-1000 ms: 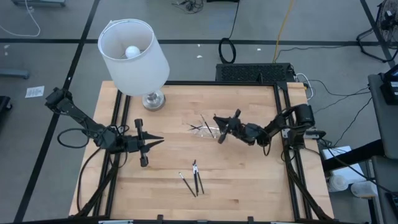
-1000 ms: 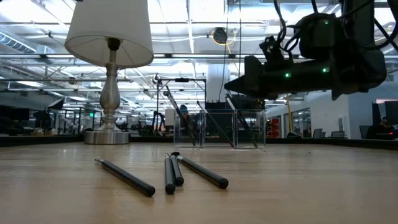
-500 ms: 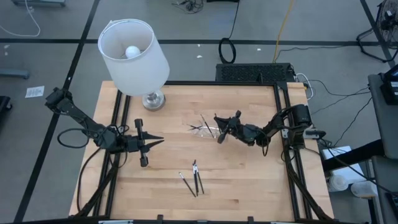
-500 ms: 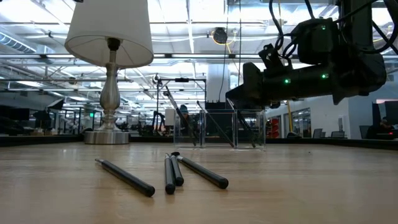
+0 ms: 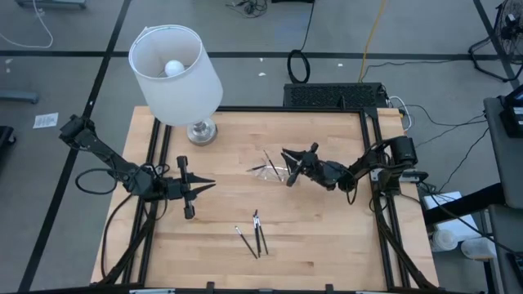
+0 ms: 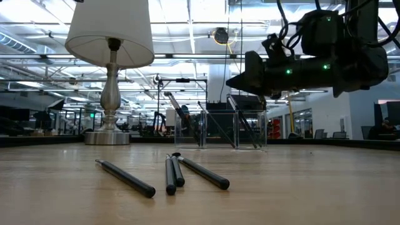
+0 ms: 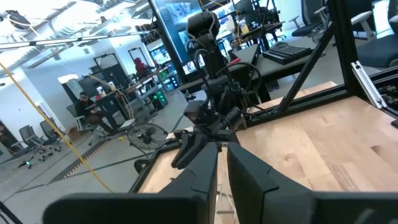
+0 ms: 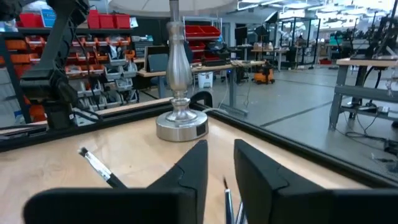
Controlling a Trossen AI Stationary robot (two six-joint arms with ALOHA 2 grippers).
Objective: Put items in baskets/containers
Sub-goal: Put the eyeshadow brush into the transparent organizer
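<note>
A small clear tray (image 5: 270,167) stands mid-table, and several dark sticks (image 6: 215,128) lean inside it; one light-tipped stick (image 8: 99,165) rises beside my right fingers. Four more sticks (image 5: 255,233) lie flat on the wood near the front edge (image 6: 172,175). My right gripper (image 5: 283,155) hovers level above the tray's right end (image 6: 232,82), pointing toward the lamp. It is open by a narrow gap (image 8: 221,165) and holds nothing. My left gripper (image 5: 211,185) waits above the table's left half. Its fingers are close together (image 7: 222,168) and hold nothing.
A white-shaded lamp (image 5: 176,73) stands on its metal base (image 5: 200,131) at the far left of the table. Black frame rails (image 5: 372,163) run along the table's sides. Bare wood lies between the tray and the loose sticks.
</note>
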